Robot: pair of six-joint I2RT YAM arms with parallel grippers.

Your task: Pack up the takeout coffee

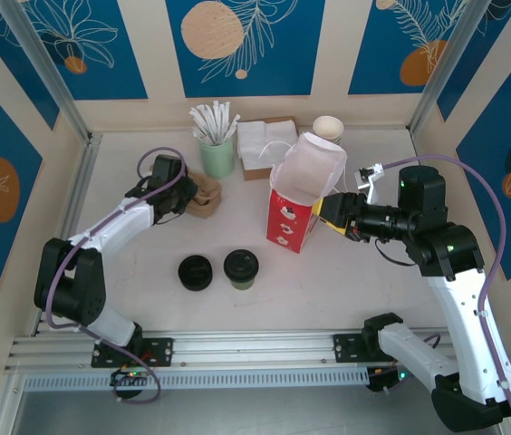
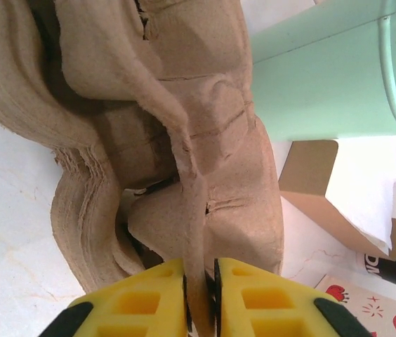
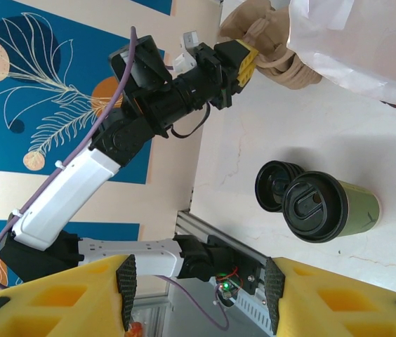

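The takeout coffee [image 1: 241, 268] stands upright at the front middle of the table, black lid on, greenish side; in the right wrist view the takeout coffee [image 3: 331, 207] is far off from the fingers. My left gripper [image 1: 179, 188] is at the back left, shut on a thin wall of the top brown pulp cup carrier [image 2: 205, 140] in a stack [image 1: 205, 194]; both yellow fingers [image 2: 142, 302] press that wall. My right gripper [image 1: 330, 210] hovers beside the red paper bag [image 1: 290, 222] with its white liner [image 1: 308, 170], jaws open and nothing between them [image 3: 198, 295].
A low stack of black lids [image 1: 195, 272] sits just left of the coffee. Along the back stand a mint cup of stirrers [image 1: 217, 154], a napkin box [image 1: 263, 145] and white cups [image 1: 328, 129]. Walls close in on three sides.
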